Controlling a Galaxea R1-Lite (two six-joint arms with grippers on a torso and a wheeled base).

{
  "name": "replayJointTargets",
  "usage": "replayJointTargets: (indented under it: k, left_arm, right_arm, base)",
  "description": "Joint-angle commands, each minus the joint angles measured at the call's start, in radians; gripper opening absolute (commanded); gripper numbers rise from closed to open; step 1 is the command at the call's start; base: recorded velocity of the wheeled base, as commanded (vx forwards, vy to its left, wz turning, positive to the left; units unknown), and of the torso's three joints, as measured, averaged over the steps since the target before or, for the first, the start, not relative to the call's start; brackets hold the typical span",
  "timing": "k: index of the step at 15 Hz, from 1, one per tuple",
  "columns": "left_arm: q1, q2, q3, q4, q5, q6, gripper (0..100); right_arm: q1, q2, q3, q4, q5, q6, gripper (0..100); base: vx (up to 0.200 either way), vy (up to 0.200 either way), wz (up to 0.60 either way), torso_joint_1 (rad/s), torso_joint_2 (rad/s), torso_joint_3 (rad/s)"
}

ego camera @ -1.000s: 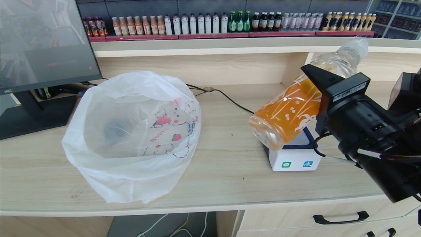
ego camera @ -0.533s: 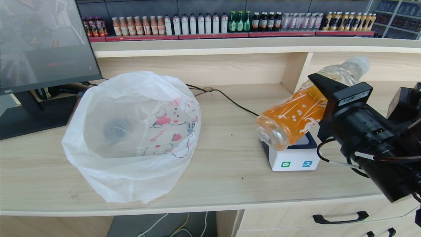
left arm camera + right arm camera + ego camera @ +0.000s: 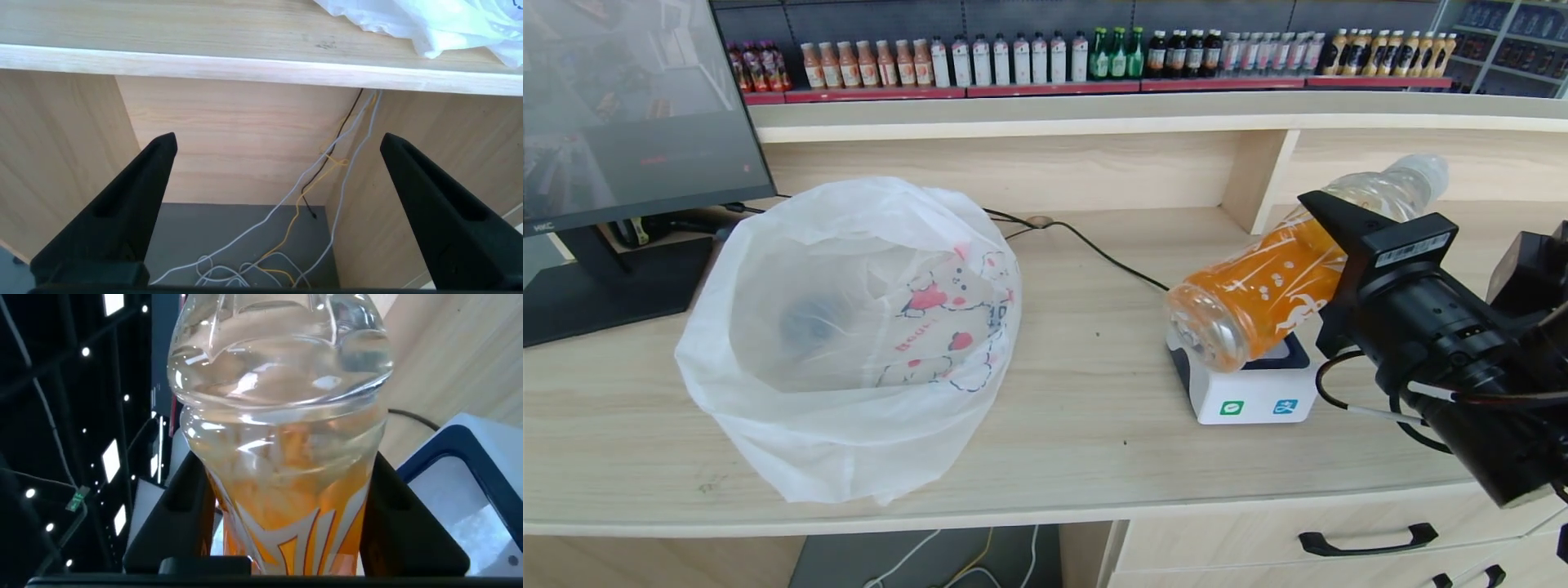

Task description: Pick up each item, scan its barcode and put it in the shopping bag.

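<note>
Head view. Grips the bottle (image 3: 1258,298) in the right gripper (image 3: 1313,265), jaws closed around the middle part. Holds it nearly lying, just above the scanner (image 3: 1254,394), contact not possible to judge. Base end lowest and toward the shopping bag (image 3: 849,461), cap end raised and away to the right. Long axis thus roughly in line with the way to the bag. Bag well apart to the left on the counter (image 3: 1086,445), mouth open upward, a dark shape inside. Probably needs a carry to the left above the rim, then a release; right arm clearly the nearer one. On the bottle, an orange label with white figures; on the bag, cartoon animals with red hearts and red letters; on the scanner front, a green and a blue icon. Too small to read with certainty.

Left wrist view. Shows the left gripper (image 3: 278,212) wide open, nothing held in it, low under the counter edge (image 3: 163,61), well apart from the bottle. Beyond it, loose cables (image 3: 327,196) and a corner of the bag on the counter top.

Right wrist view. Looks along the bottle, clear plastic over orange label, dark fingers (image 3: 188,506) pressed on both sides. Part of the scanner near the bottle.
</note>
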Motion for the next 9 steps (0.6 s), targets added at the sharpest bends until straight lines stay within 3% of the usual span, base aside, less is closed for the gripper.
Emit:
replayJointTargets:
  k: [1, 9]
  left_arm:
    - [0.0, 0.0, 0.0, 0.0, 0.0, -0.001, 100]
    - [-0.002, 0.0, 0.0, 0.0, 0.0, 0.001, 100]
  right_arm:
    - [-0.007, -0.001, 0.002, -0.001, -0.001, 0.015, 0]
    - [-0.019, 0.004, 0.028, -0.001, 0.0, 0.044, 0]
  base:
    - [0.0, 0.0, 0.0, 0.0, 0.0, 0.0]
    - [0.0, 0.0, 0.0, 0.0, 0.0, 0.0]
